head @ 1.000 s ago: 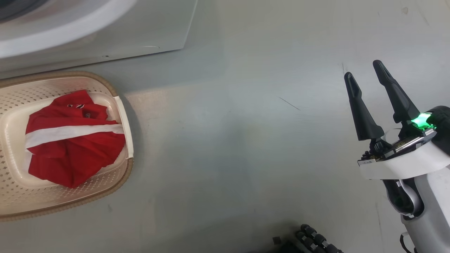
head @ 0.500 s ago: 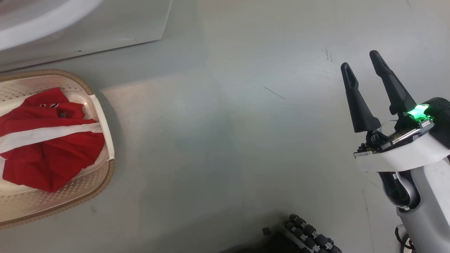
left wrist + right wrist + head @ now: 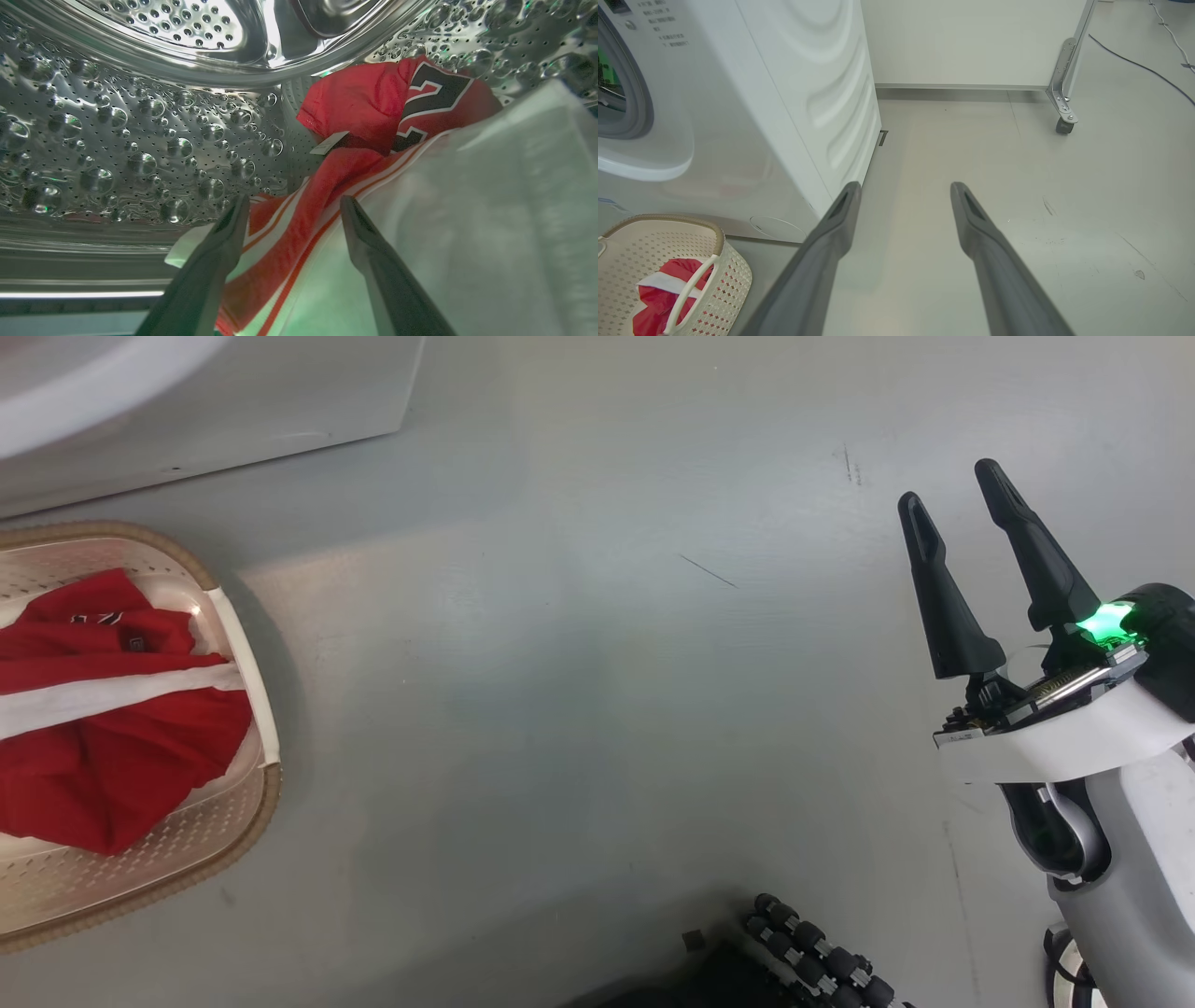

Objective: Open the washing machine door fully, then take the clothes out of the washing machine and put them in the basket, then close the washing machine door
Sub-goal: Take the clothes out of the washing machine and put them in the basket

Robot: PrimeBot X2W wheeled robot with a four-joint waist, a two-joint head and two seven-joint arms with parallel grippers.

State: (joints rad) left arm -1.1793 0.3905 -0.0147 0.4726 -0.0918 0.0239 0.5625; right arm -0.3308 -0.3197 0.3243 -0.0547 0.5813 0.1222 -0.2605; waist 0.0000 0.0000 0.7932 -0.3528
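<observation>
Left gripper point(image 3: 294, 200) was inside the big white front-loading washing machine point(image 3: 784, 93), fingers apart, nothing pinched. Bright red clothes with white stripes point(image 3: 364, 102) lay in its steel drum point(image 3: 140, 140), dead ahead and slightly right. A striped fold ran between my fingers, long axis roughly along my reach. Left arm was clearly the nearer one. Right gripper point(image 3: 950, 483) hung spread and empty over the floor, well off the machine's front corner. One red garment point(image 3: 112, 747) already sat in the cream perforated basket point(image 3: 269, 803) at the machine's foot.
</observation>
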